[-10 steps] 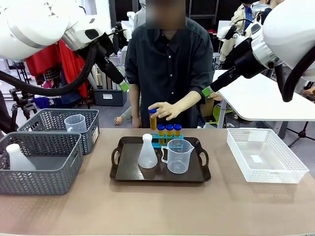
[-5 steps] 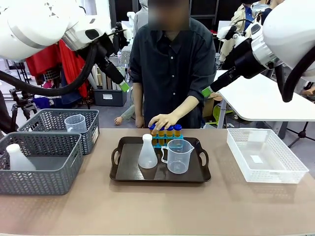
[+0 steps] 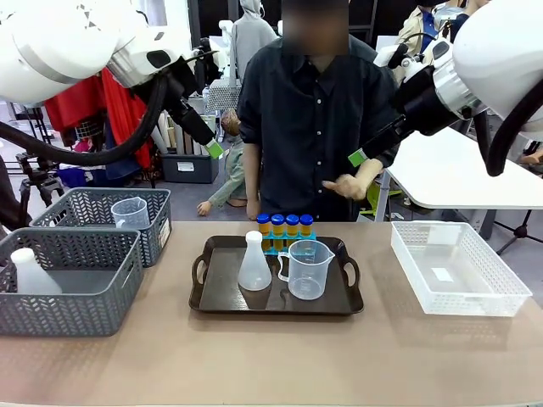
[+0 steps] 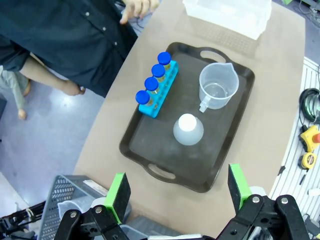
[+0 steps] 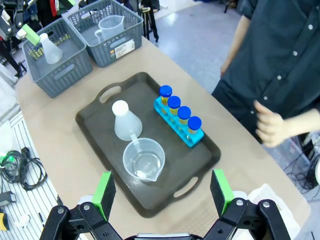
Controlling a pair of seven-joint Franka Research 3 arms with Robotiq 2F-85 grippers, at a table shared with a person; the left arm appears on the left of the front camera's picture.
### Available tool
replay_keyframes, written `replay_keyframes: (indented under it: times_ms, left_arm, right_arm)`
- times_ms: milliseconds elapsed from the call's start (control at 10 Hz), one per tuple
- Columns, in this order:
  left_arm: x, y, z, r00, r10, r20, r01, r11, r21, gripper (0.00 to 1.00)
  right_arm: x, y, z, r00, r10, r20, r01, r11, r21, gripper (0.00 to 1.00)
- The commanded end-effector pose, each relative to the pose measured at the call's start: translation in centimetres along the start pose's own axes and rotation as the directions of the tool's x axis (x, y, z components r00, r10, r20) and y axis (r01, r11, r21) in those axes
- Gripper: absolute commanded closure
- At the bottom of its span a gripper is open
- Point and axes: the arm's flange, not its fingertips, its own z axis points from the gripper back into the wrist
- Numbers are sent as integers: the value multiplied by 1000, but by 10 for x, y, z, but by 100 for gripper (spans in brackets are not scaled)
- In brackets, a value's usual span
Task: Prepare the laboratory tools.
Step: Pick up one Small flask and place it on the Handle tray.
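- The dark handled tray (image 3: 349, 301) is sitting mid-tabletop (image 3: 271, 365), and everything below is placed relative to it.
- The small blue tube rack (image 4: 159, 92) is standing along the tray's far edge, on the person's side, and is carrying the four blue-capped tubes of amber liquid (image 3: 285, 226) upright in a row.
- The translucent white conical flask (image 3: 254, 263) is standing upright on the tray, in front of the rack; the clear plastic handled measuring jug (image 3: 307, 270) is standing just beside it, toward the robot's right, apparently empty.
- The left end effector (image 4: 177, 189) is hanging high above the tray with its green-padded jaws spread wide and nothing between them.
- The right end effector (image 5: 162, 192) is likewise hovering above the tray, released and empty.
- The person's hand (image 3: 348, 184) is hanging in the air beyond the tray's far edge, touching none of the tools.
- Risk: the flask and jug are standing so close that a descending finger may be knocking one while reaching the other.
- Risk: the flask is narrow-necked and looks light, so an off-centre pinch could be tipping it toward the rack.
- Risk: both arms are sharing the airspace over the tray, and the hand is near its far edge, so a collision is possible.
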Motion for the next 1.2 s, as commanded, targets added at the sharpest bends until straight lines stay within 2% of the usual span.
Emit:
replay_keyframes:
  times_ms: [0, 1100]
  left_arm:
    - [1, 2, 3, 1000, 2, 0, -2, 1000, -2, 0]
    - [1, 2, 3, 1000, 2, 0, -2, 1000, -2, 0]
  right_arm:
    - [1, -1, 1, 1000, 2, 5, -2, 1000, 5, 0]
    - [1, -1, 1, 1000, 2, 5, -2, 1000, 5, 0]
